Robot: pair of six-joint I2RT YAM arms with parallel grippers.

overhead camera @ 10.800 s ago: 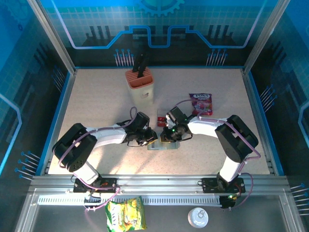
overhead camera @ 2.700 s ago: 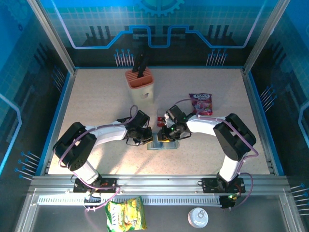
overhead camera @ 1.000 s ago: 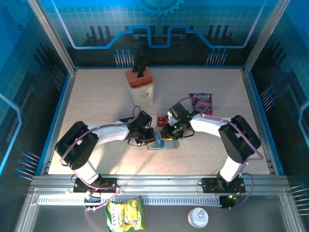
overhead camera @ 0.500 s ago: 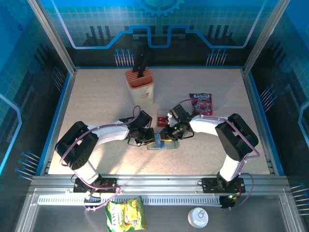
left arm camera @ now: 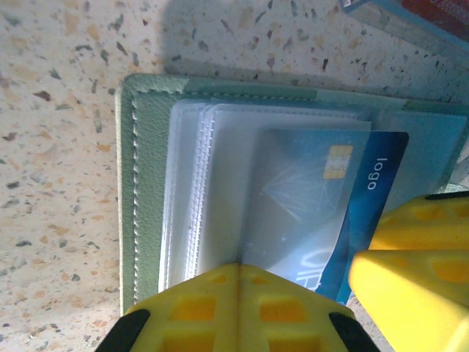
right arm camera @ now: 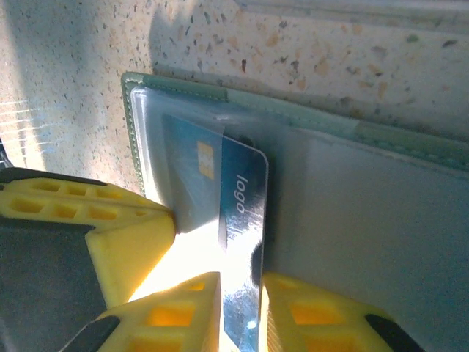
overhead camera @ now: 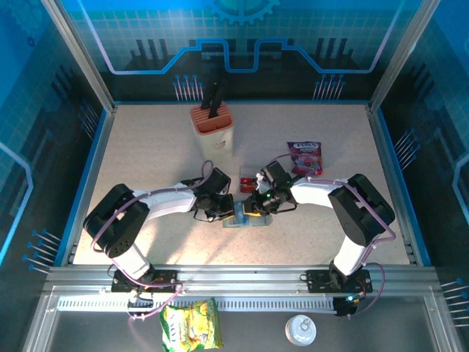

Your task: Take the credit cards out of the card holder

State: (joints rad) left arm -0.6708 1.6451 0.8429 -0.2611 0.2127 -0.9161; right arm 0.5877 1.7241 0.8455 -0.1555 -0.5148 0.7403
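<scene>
The card holder (overhead camera: 244, 219) lies open on the table, green stitched edge (left arm camera: 143, 183) and clear sleeves up. A blue credit card (left arm camera: 370, 202) sticks partway out of a sleeve. My left gripper (left arm camera: 238, 275) is shut, its tips pressing on the sleeve beside the card; from above it (overhead camera: 228, 207) sits at the holder's left. My right gripper (right arm camera: 242, 308) has the blue card's (right arm camera: 245, 198) free edge between its fingers, closing on it, and from above it (overhead camera: 253, 205) meets the holder from the right. Red credit cards (overhead camera: 246, 180) lie just behind the holder.
A clear plastic stand (left arm camera: 410, 22) sits close behind the holder. A purple snack packet (overhead camera: 304, 157) lies at the back right and an orange knife block (overhead camera: 213, 126) at the back. Both wrists crowd together over the holder.
The right wrist has hardly moved over the holder. The left arm has stayed where it was.
</scene>
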